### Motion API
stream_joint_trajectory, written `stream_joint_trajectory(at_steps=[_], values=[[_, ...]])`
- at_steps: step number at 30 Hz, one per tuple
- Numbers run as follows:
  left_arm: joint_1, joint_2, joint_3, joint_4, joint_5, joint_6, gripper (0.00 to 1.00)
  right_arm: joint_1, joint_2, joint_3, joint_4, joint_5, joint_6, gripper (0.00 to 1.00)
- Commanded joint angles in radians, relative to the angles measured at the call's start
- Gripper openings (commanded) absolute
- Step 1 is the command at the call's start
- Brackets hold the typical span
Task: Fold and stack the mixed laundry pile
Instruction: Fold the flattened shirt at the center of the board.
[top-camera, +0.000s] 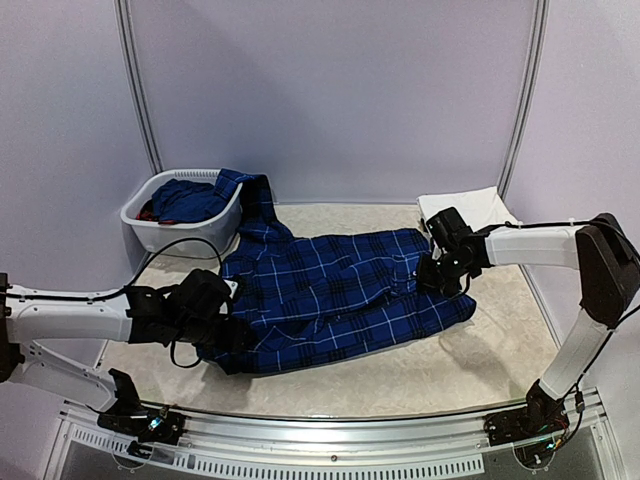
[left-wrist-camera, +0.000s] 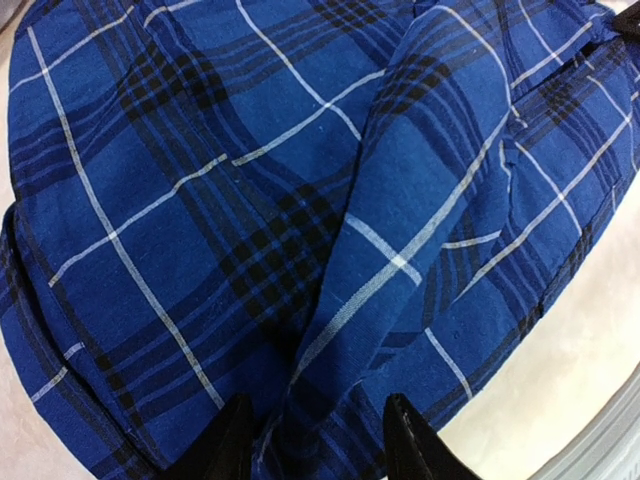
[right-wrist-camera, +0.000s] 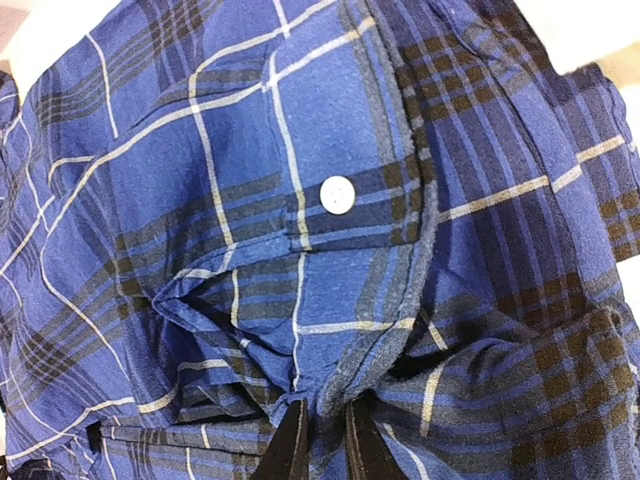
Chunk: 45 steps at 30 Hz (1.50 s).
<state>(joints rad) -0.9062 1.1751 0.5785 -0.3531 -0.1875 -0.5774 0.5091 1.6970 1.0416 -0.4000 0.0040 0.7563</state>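
Observation:
The navy plaid shirt (top-camera: 340, 290) lies spread across the middle of the table, with one sleeve (top-camera: 250, 195) trailing up over the basket's rim. My left gripper (top-camera: 228, 325) is at the shirt's left edge. In the left wrist view its fingers (left-wrist-camera: 315, 430) stand apart, with a raised fold of the shirt (left-wrist-camera: 300, 200) running between them. My right gripper (top-camera: 432, 272) is at the shirt's right end, shut on a bunched seam (right-wrist-camera: 322, 425) below a pocket button (right-wrist-camera: 337, 194). A solid blue piece (top-camera: 190, 200) and a bit of red (top-camera: 146, 213) lie in the basket.
The white plastic basket (top-camera: 165, 232) stands at the back left, against the wall. A folded white cloth (top-camera: 470, 207) lies at the back right, just behind my right gripper. A metal rail (top-camera: 330, 420) runs along the table's near edge.

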Motion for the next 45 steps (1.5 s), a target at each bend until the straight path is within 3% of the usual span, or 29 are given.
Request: stream_joint_trajectory(at_steps=[1,5,14,26,30,37,45], values=[[0.013,0.012,-0.013,0.025,-0.001,-0.007,0.45,-0.005,0.006,0.042,-0.004,-0.026,-0.02,0.15],[0.013,0.015,-0.016,0.033,0.0,-0.009,0.45,-0.004,0.018,0.059,0.002,-0.04,-0.026,0.28],[0.013,0.024,-0.019,0.04,-0.001,-0.009,0.45,-0.006,0.032,0.073,-0.012,-0.043,-0.038,0.22],[0.013,0.035,-0.022,0.049,0.002,-0.004,0.45,-0.004,0.09,0.04,-0.008,-0.024,-0.031,0.27],[0.013,0.029,-0.025,0.046,0.003,-0.007,0.45,-0.004,0.103,0.043,-0.027,-0.009,-0.031,0.23],[0.013,0.018,-0.036,0.052,0.001,-0.013,0.45,-0.003,0.124,0.053,-0.058,0.07,-0.031,0.0],[0.013,0.036,-0.042,0.064,0.012,-0.021,0.43,0.011,0.079,0.143,-0.161,0.131,-0.061,0.0]])
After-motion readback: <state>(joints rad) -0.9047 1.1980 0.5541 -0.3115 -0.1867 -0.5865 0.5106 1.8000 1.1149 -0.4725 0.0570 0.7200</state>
